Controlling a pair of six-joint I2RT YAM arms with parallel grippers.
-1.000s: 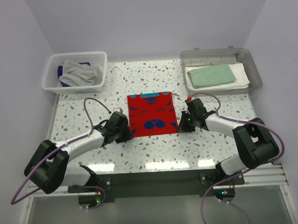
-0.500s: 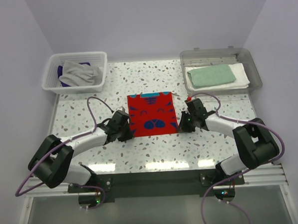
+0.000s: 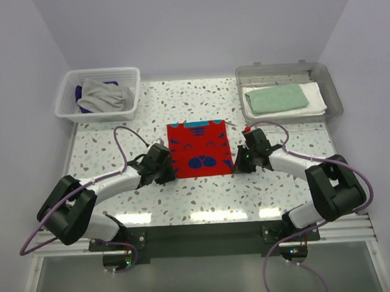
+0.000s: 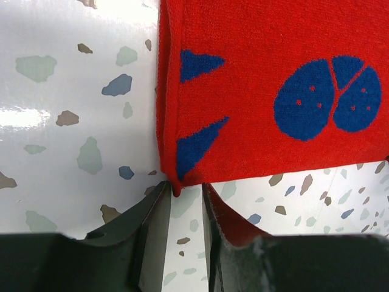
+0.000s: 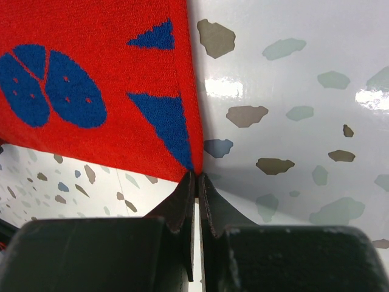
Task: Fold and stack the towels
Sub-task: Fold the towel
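One red towel (image 3: 196, 149) lies flat, left gripper (image 4: 185, 191) apart and right gripper (image 5: 196, 176) together at its corners.

A towel folded in half lies flat at the centre of the table (image 3: 179, 101), with the left gripper (image 3: 168, 175) at its near-left corner and the right gripper (image 3: 236, 168) at its near-right corner. At the far left stands a basket (image 3: 100, 115) holding two crumpled towels (image 3: 104, 95). At the far right a tray (image 3: 333, 90) holds one folded towel (image 3: 276, 98) lying on another (image 3: 316, 102).
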